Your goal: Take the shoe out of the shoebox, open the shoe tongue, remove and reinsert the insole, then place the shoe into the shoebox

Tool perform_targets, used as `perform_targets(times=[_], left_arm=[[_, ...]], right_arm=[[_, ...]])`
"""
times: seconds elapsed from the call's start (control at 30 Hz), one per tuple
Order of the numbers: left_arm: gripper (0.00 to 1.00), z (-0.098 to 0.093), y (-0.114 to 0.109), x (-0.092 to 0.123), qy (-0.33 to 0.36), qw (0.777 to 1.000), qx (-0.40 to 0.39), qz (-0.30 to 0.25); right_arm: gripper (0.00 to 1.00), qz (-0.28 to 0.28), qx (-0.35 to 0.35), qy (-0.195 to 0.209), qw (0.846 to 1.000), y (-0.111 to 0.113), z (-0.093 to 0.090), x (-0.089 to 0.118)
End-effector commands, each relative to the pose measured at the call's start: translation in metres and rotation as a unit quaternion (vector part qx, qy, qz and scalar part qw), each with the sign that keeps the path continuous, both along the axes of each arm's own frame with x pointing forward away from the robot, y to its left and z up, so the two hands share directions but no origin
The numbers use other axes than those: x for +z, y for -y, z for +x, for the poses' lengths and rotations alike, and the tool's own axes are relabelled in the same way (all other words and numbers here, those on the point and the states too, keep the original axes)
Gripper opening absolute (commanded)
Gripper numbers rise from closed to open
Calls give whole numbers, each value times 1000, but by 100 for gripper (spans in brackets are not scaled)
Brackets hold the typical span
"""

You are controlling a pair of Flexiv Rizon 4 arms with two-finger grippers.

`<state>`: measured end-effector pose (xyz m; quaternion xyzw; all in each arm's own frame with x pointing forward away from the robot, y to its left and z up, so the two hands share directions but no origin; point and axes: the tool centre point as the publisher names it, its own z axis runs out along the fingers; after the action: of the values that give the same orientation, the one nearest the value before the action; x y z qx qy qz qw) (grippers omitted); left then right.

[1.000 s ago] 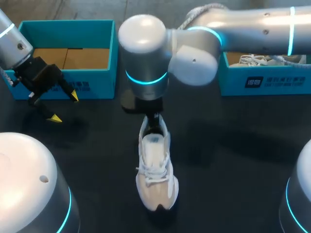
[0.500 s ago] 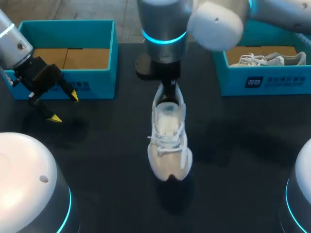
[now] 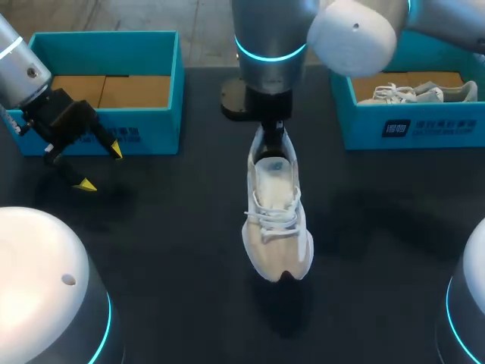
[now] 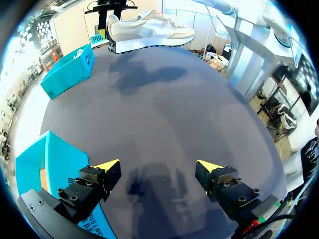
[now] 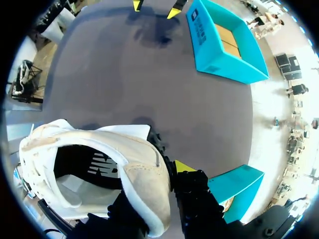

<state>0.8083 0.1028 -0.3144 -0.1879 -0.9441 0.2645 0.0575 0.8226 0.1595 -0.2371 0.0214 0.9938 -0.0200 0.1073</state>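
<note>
The right gripper (image 3: 271, 135) is clamped on the heel of the cream-white lace-up sneaker (image 3: 276, 224), holding it off the dark surface (image 3: 167, 250), toe toward the near edge, midway between the far corners. The left gripper (image 3: 100, 167) hangs wide open and empty beside the teal cardboard shoebox (image 3: 106, 42) at the far left corner.

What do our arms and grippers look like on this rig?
The right arm and left arm are smooth silver-grey with rounded joints and glowing cyan rings. The left gripper and right gripper are black and blocky, with bolted fingers ending in pointed yellow tips. Thin coloured wires show at the left one's base.
</note>
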Motion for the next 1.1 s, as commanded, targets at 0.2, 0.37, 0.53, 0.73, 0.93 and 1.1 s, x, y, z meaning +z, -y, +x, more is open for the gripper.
perform_targets(times=[0.2,0.37,0.53,0.73,0.93,1.1], left_arm=[[100,8,-8,11,4,998,53,32],[100,12,-17,19,10,993,99,58],[100,21,-25,23,3,983,162,90],[100,34,-36,30,-20,959,257,117],[100,48,-52,38,-42,937,329,114],[100,55,-65,51,-46,923,365,115]], right_arm=[[0,-30,1,6,1000,9,9,13],[0,-36,5,15,999,22,21,20],[0,-39,5,17,999,37,33,28],[0,-45,4,21,999,60,51,39],[0,-53,8,17,998,79,68,50],[0,-40,18,16,999,90,83,62]])
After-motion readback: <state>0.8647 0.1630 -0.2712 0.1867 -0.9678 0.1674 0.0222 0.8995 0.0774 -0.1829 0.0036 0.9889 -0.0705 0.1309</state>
